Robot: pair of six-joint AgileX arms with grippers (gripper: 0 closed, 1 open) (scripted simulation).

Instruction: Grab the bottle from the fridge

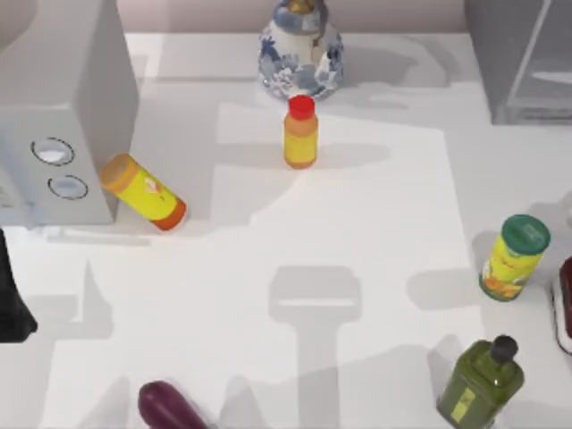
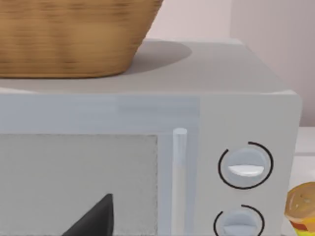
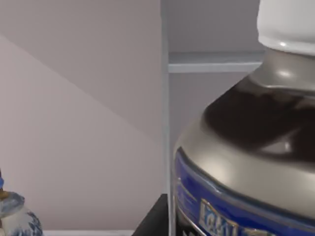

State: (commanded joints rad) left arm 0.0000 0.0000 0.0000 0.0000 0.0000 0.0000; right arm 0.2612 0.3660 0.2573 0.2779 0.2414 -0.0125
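Note:
The bottle [image 3: 246, 147] looms very close in the right wrist view, with a round white cap, a dark shoulder and a blue label with pale print. Behind it are the fridge's thin grey frame [image 3: 165, 98] and a shelf. One dark fingertip [image 3: 151, 222] of my right gripper shows beside the bottle's base; I cannot tell whether it holds it. In the top view the fridge [image 1: 523, 67] stands at the back right corner, grey with a glassy panel. My left arm [image 1: 13, 299] is parked at the left edge, its dark fingertip [image 2: 93, 219] facing the microwave.
A grey microwave [image 1: 63, 116] with two dials and a basket [image 2: 69, 34] on top stands at the left. On the table are a blue-white vase [image 1: 301, 54], an orange-yellow bottle [image 1: 300, 132], a lying yellow can [image 1: 143, 192], a green-lidded can [image 1: 514, 257], an olive-green bottle [image 1: 478, 384] and an aubergine [image 1: 170, 407].

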